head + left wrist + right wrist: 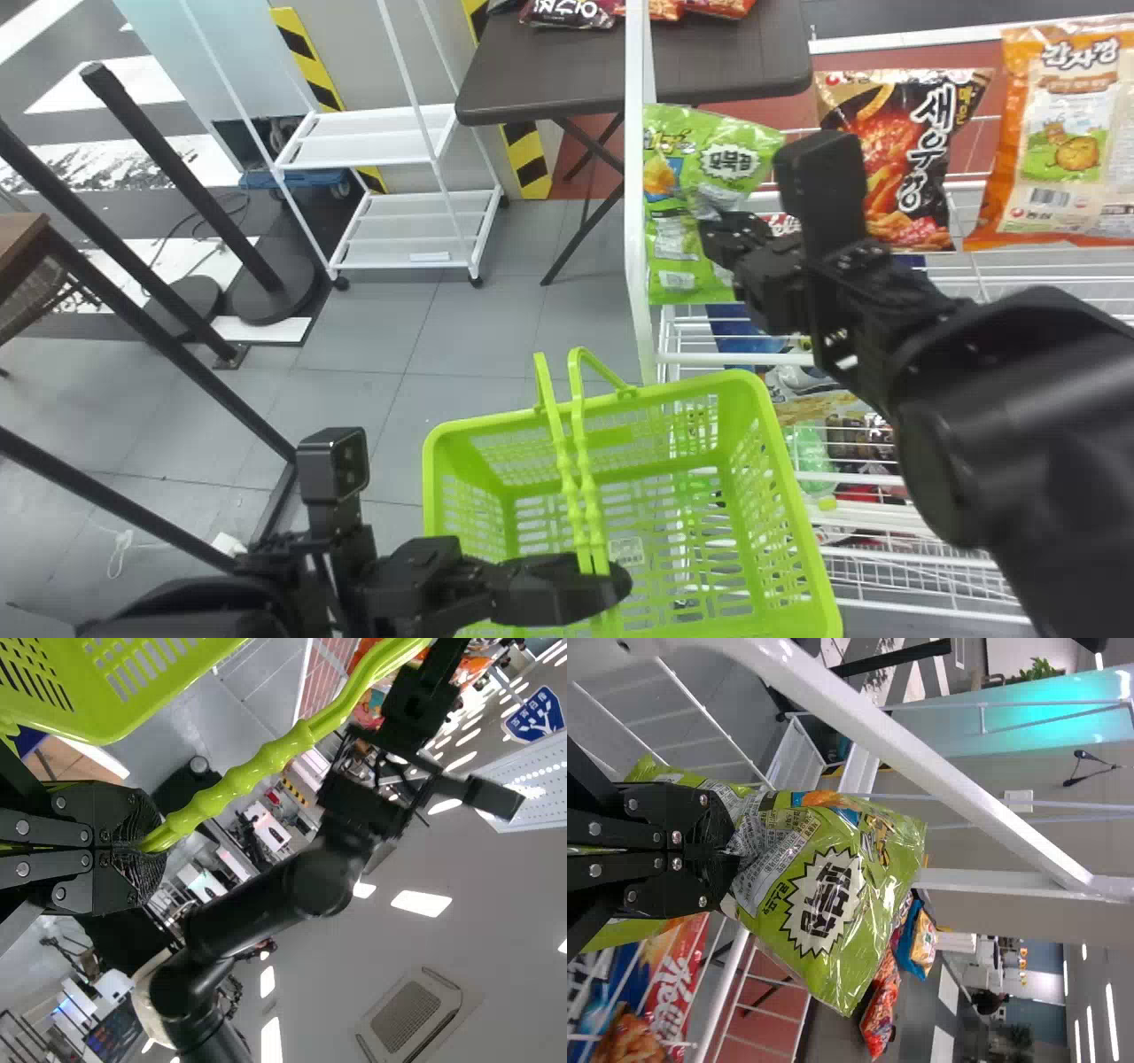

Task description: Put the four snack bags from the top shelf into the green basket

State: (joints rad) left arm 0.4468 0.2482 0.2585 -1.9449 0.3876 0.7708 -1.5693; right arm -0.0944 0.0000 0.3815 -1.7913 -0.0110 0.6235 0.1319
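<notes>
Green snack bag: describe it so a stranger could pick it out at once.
A white wire rack stands at the head view's right. By its left post, the right gripper pinches the green bag. Its spiky white badge and green colour separate it from the black-and-red bag and orange bag rightward.

Toward two o'clock in the head view, Korean lettering stands on a green snack bag [680,182], a black snack bag [921,151] and an orange snack bag [1063,142]; Latin script marks a red packet [678,983].
</notes>
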